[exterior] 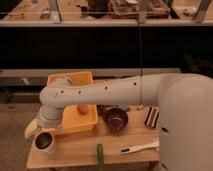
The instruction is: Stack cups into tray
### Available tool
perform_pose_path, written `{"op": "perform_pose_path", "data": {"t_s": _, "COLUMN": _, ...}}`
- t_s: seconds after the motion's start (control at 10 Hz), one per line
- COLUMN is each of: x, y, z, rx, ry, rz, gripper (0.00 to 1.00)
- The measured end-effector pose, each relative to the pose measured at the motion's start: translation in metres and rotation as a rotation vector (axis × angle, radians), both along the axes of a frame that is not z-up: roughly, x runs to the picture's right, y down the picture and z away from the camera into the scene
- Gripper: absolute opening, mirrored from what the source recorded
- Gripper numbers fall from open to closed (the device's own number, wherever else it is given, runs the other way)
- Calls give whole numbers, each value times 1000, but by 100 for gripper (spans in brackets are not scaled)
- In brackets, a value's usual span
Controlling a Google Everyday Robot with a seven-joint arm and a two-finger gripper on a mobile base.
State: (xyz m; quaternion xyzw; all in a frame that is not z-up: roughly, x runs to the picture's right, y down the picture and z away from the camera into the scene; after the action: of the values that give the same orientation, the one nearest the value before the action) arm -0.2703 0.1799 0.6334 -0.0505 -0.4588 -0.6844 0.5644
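Note:
A small cup (44, 141) with a pale shiny wall and a dark inside stands upright on the wooden table's front left corner. My gripper (35, 131) hangs at the end of the white arm just above and left of it. It is open, with nothing seen between its fingers, and one pale finger (30, 130) sticks out to the left. The yellow-orange tray (70, 77) lies behind the cup, partly hidden by my arm. A small orange ball (83, 108) lies inside the tray.
A dark purple bowl (116, 120) stands right of the tray. Further right is a dark red-brown object (151, 116). A green stick (100, 153) and a white utensil (137, 147) lie near the table's front edge. My big white arm spans the table.

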Motion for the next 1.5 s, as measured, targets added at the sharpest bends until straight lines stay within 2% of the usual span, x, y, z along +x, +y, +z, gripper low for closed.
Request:
{"op": "perform_pose_path", "data": {"t_s": 0.3, "x": 0, "y": -1, "z": 0, "rx": 1, "ry": -1, "rz": 1, "gripper": 80}}
{"op": "perform_pose_path", "data": {"t_s": 0.5, "x": -1, "y": 2, "z": 0, "rx": -7, "ry": 25, "rz": 2, "gripper": 80}}
{"op": "perform_pose_path", "data": {"t_s": 0.6, "x": 4, "y": 2, "z": -2, "rx": -13, "ry": 79, "rz": 26, "gripper": 80}}
{"op": "perform_pose_path", "data": {"t_s": 0.8, "x": 23, "y": 5, "z": -2, "rx": -65, "ry": 223, "rz": 158, "gripper": 80}}
{"op": "perform_pose_path", "data": {"t_s": 1.0, "x": 35, "y": 9, "z": -3, "rx": -111, "ry": 327, "rz": 262, "gripper": 80}}
{"op": "perform_pose_path", "data": {"t_s": 1.2, "x": 42, "y": 8, "z": -3, "rx": -126, "ry": 365, "rz": 296, "gripper": 80}}
{"op": "perform_pose_path", "data": {"t_s": 1.5, "x": 35, "y": 15, "z": 3, "rx": -118, "ry": 334, "rz": 268, "gripper": 80}}
